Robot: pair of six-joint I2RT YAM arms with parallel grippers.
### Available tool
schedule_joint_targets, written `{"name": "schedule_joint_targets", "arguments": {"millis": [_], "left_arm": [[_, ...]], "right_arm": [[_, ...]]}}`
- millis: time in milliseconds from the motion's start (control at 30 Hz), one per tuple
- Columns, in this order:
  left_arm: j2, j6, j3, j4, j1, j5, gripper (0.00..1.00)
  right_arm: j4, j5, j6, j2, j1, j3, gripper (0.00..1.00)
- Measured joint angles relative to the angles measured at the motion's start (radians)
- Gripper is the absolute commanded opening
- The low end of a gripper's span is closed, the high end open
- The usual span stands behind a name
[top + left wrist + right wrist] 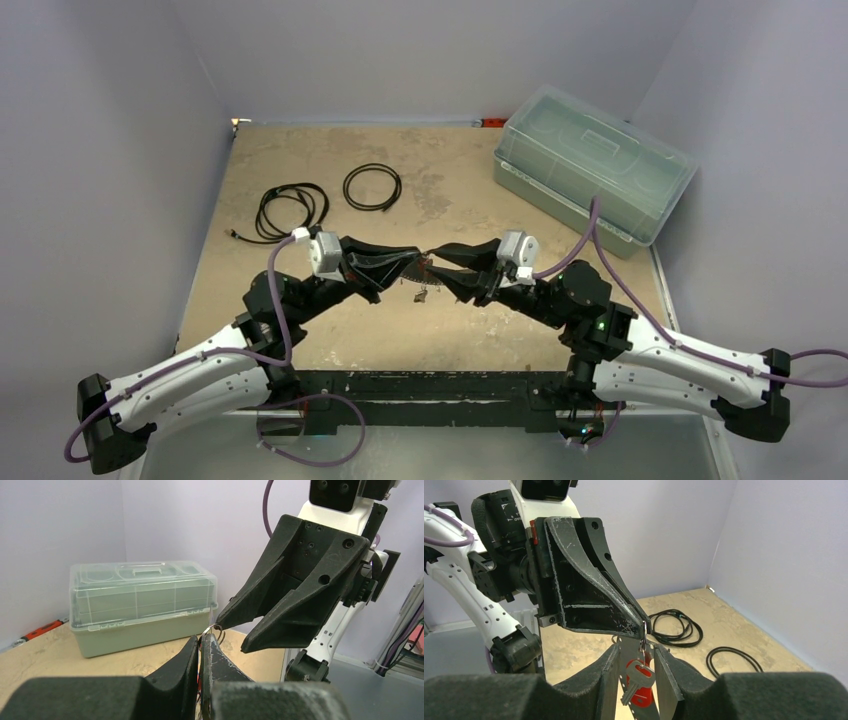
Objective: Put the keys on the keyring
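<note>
Left tool [203, 640] clenched on keyring [216, 629]. Right tool [637, 651] released, astride keyring: centre, close gently.

Two tools [415, 258] [438, 262], two black cable coils [262, 214] [346, 188], one lidded box [590, 170], one keyring [216, 626], two keys [637, 680] showing.

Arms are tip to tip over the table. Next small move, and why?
Probably close the right end effector on the keyring. The left end effector is shut on the keyring. A silver key and a red-headed key hang below it; the ring is between the right fingers, which stand apart and don't clearly touch it. A right-hand hold on the keyring seems needed before the left lets go.
</note>
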Motion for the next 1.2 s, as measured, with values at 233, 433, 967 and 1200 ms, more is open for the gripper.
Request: {"name": "schedule_joint_targets", "arguments": {"millis": [233,433,967,1200], "left_arm": [[0.01,-0.005,0.0,0.017,0.0,0.009,0.0],[0.015,-0.006,0.0,0.028,0.0,0.014,0.0],[0.021,-0.031,-0.017,0.063,0.0,0.018,0.0],[0.021,-0.031,-0.018,0.072,0.0,0.018,0.0]], "right_arm": [[0.002,0.0,-0.006,0.016,0.0,0.0,0.3],[0.003,0.0,-0.007,0.025,0.0,0.0,0.27],[0.025,0.005,-0.008,0.033,0.0,-0.016,0.16],[0.042,0.01,-0.01,0.043,-0.001,-0.016,0.0]]}}
